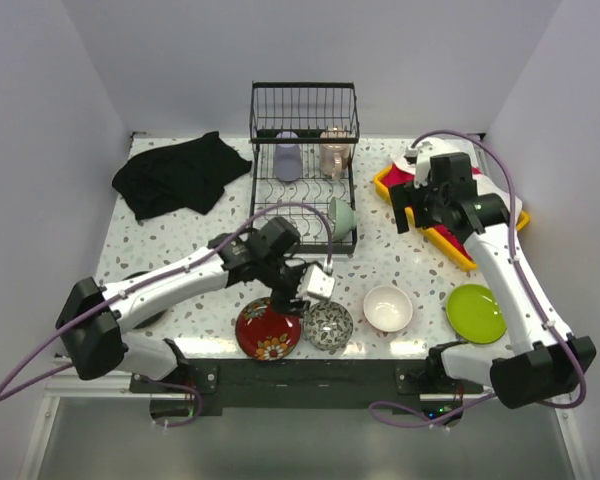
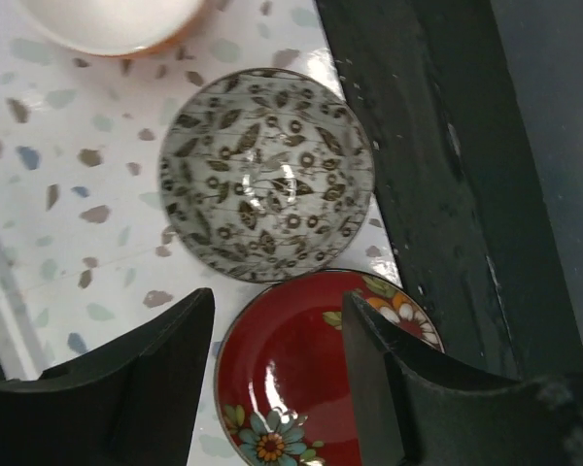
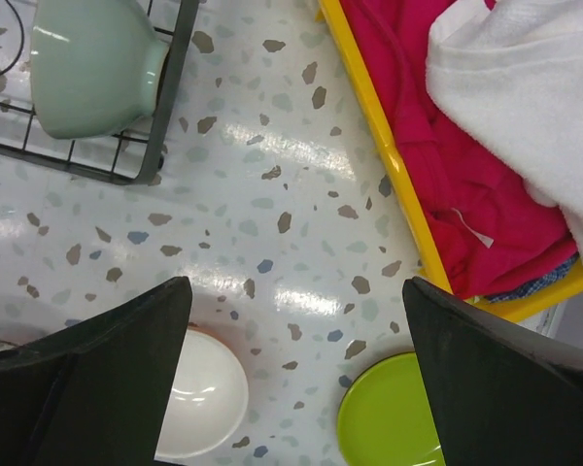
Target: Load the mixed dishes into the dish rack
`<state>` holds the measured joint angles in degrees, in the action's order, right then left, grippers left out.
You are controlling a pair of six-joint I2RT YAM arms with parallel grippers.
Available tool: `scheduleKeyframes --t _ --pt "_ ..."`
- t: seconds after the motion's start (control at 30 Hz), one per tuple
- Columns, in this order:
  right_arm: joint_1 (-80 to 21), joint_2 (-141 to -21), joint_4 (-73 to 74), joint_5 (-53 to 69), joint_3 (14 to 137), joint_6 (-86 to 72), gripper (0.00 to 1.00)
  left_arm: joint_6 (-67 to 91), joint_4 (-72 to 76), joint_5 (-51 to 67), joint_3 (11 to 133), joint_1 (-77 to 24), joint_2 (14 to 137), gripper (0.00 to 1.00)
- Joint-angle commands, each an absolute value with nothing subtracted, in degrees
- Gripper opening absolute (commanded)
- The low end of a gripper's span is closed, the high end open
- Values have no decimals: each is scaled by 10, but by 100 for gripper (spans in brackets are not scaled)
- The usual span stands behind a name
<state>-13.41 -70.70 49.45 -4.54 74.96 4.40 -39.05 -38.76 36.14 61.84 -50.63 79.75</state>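
Left end effector (image 2: 277, 316): jaws apart, empty, over red floral bowl (image 2: 287, 388) near table (image 3: 272, 194) front edge. Right end effector (image 3: 291, 291): wide apart, empty. Pale green bowl (image 3: 92, 63) sits in dish rack (image 3: 171, 92).

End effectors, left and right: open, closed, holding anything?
Left end effector: open, holding nothing, over the red bowl.
Right end effector: open, holding nothing.

A robot lab booth rather than a real kitchen: bare pale walls (image 1: 70, 80) box in a speckled table (image 1: 410, 265). Two arms (image 1: 170, 280) bolted along the frame's bottom edge trail purple cables (image 1: 20, 377). The rack (image 1: 303, 110) and bowls (image 1: 388, 308) look staged.
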Motion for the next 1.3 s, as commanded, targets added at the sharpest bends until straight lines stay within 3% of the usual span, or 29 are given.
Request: scheduleKeyframes --t 0.0,0.3,0.77,0.93,1.07,1.17,1.2,1.27 --pt "-130 -629 488 -18 732 4 95 -448 -408 280 600 -576 787 59" --pt "-89 -513 493 -45 678 18 95 -419 -395 245 607 -658 833 56" --pt "-24 -461 507 -19 648 -13 95 -369 -260 85 549 -749 873 49" --pt "-15 -460 504 -13 648 -18 95 -381 -253 62 552 -761 887 36" --pt "-11 -461 502 -11 650 -18 95 -381 -252 65 544 -762 892 33" --pt "-10 -463 500 -9 647 -20 95 -374 -253 76 544 -762 896 21" --pt "-10 -466 501 -6 647 -21 95 -374 -259 79 549 -762 897 12" --pt "-10 -471 504 -4 649 -22 95 -372 -263 83 560 -762 898 4"
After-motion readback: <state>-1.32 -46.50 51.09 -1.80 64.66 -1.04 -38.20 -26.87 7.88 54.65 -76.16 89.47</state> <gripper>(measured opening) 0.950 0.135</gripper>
